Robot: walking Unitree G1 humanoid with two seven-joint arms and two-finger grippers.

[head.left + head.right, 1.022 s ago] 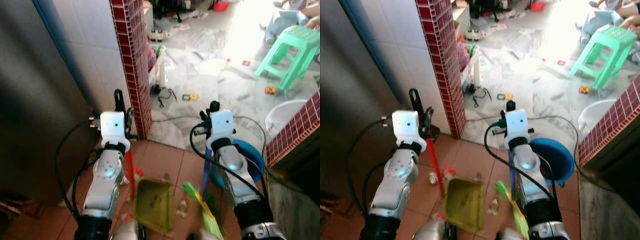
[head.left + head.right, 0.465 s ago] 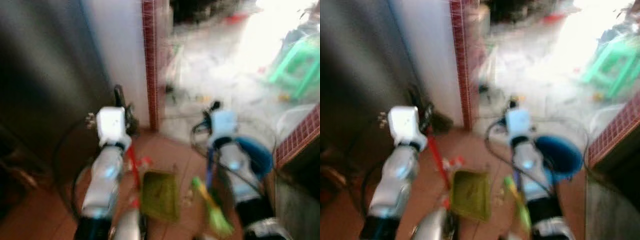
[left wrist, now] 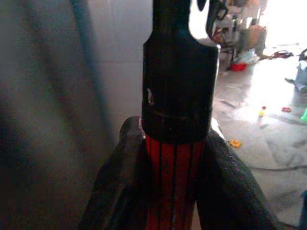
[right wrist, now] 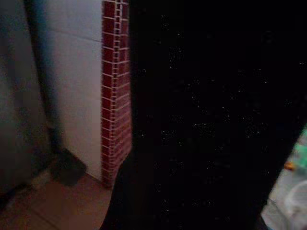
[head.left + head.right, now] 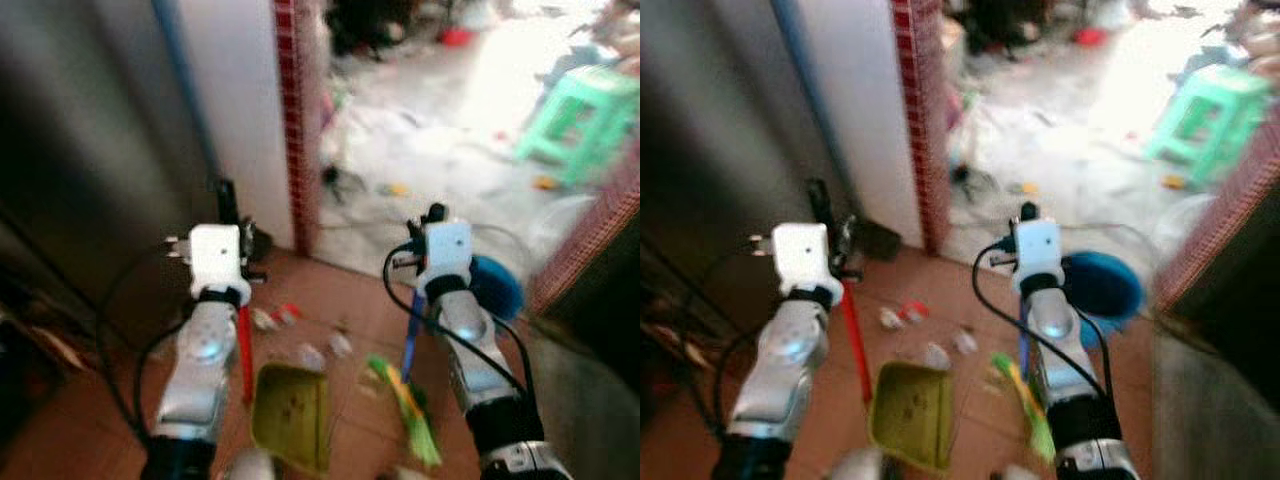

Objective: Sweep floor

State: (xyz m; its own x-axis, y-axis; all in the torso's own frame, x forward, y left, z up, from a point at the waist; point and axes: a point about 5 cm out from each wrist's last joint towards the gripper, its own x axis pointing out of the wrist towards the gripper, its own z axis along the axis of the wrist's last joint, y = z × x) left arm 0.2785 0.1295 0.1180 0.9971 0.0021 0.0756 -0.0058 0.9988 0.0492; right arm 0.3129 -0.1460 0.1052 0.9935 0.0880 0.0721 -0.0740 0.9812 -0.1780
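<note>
Left gripper (image 3: pixel 175 158) closed around the red dustpan handle (image 5: pixel 244 352), one black finger (image 3: pixel 120 182) pressed to each side of the ribbed red shaft just below its black end cap (image 3: pixel 178 86). From there, handle running down to the olive-green dustpan (image 5: pixel 290 415), resting on the terracotta floor tiles (image 5: pixel 330 300) between the two silver arms.

Right gripper (image 5: pixel 432 213) raised at about the same height, above the blue broom handle (image 5: pixel 409 340); handle slanting down to the green and yellow bristles (image 5: pixel 410 410), which lie on the tiles just right of the dustpan. Grip on the broom not readable (right wrist view mostly black, head views blurred), so cannot tell whether those fingers are closed or apart.

Small bits of litter (image 5: pixel 290 315) scattered on the tiles ahead of the dustpan mouth, near but apart from it. Blue basin (image 5: pixel 1105 285) just right of the right arm. Red-tiled pillar edge (image 5: pixel 298 120) ahead, a mint-green stool (image 5: pixel 575 120) well beyond on the pale floor.
</note>
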